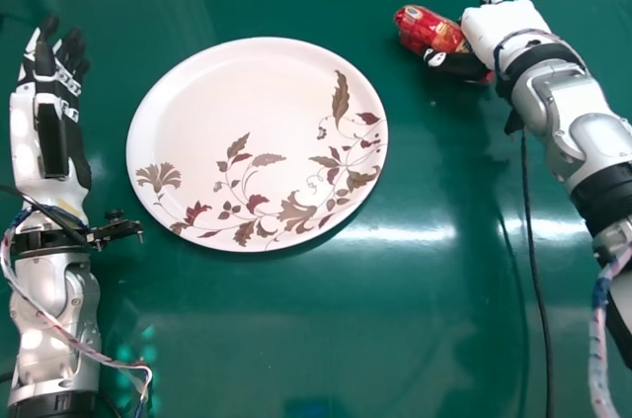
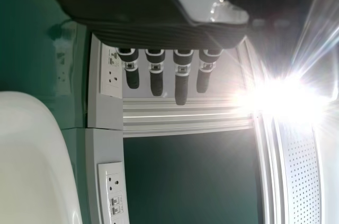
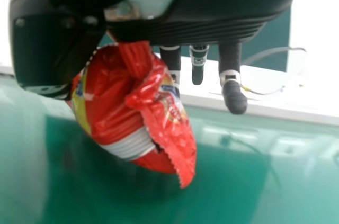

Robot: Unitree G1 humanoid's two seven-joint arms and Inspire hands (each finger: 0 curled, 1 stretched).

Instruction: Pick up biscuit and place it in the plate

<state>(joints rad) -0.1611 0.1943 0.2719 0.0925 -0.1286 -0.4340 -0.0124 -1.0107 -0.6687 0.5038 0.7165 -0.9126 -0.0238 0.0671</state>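
Working from a distance, I had my right hand (image 1: 502, 25) gripping a shiny red biscuit packet (image 1: 427, 29) toward the green worktop's (image 1: 296, 339) far side, right of the white, leaf-patterned plate (image 1: 222, 92) and apart from it, while my left hand (image 1: 47, 92), left of the plate, was open with straight fingers.

red biscuit packet (image 3: 135, 113) against the hand (image 3: 230, 78), green tabletop (image 3: 122, 197) below, pale edge (image 3: 265, 105) behind
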